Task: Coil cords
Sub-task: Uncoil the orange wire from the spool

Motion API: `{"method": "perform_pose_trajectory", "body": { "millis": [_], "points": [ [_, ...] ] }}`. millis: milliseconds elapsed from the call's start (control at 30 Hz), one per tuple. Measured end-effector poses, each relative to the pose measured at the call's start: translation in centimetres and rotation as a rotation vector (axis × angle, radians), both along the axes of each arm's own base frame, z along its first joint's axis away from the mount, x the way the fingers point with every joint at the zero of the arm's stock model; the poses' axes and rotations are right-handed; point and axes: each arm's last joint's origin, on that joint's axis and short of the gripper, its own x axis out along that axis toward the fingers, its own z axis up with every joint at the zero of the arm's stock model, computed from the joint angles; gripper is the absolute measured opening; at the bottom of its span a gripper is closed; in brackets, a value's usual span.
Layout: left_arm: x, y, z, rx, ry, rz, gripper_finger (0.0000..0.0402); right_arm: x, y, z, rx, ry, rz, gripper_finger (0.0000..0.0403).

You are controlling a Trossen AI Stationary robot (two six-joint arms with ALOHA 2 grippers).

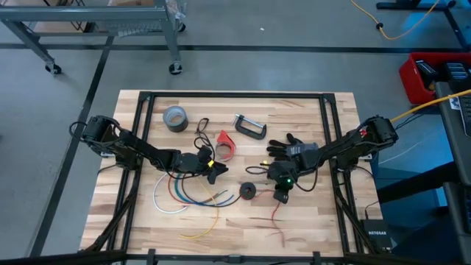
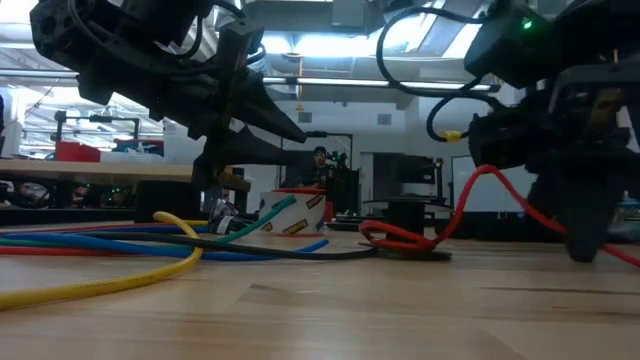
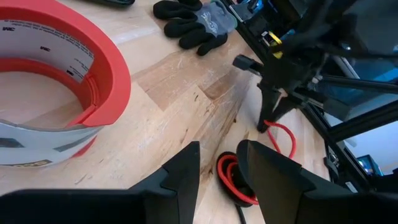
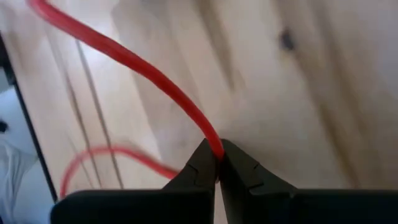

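Note:
The cords are one thin red wire (image 1: 276,212) joined to a small black round spool (image 1: 248,191), which lies flat on the wooden table at mid-front. My right gripper (image 1: 281,196) stands just right of the spool, pointing steeply down, shut on the red wire (image 4: 155,81). My left gripper (image 1: 214,174) hangs open to the left of the spool, aimed at it. In the left wrist view its fingers (image 3: 186,177) frame the red coil (image 3: 231,180) beyond them, with nothing between them. My right gripper pinches the red wire (image 4: 214,144) between the very ends of its two fingers. The fingers come from above, slanting down to the tabletop. From the pinch the wire arches up (image 2: 480,178) and drops slack to the coil at the spool (image 2: 400,240).
A fanned bundle of coloured wires (image 1: 190,196) lies under and before my left gripper. Behind stand a red cone-shaped tape holder (image 1: 226,145), a grey tape roll (image 1: 175,118), a C-clamp (image 1: 250,126) and a black glove (image 1: 291,146). Bare wood lies along the front edge.

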Motion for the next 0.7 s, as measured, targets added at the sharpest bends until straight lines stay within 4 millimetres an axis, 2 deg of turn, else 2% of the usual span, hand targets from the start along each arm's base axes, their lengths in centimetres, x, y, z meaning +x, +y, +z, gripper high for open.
{"method": "perform_pose_trajectory", "body": {
  "millis": [367, 700],
  "points": [
    [0.0, 0.0, 0.0, 0.0, 0.0, -0.001, 0.0127, 0.4, -3.2, 0.0, -0.019, -0.011, -0.086, 0.0009],
    [0.0, -0.3, 0.0, -0.037, 0.007, -0.087, 0.0127, 0.1, -6.4, 1.2, -0.104, -0.06, -0.219, 0.0009]
  ]
}}
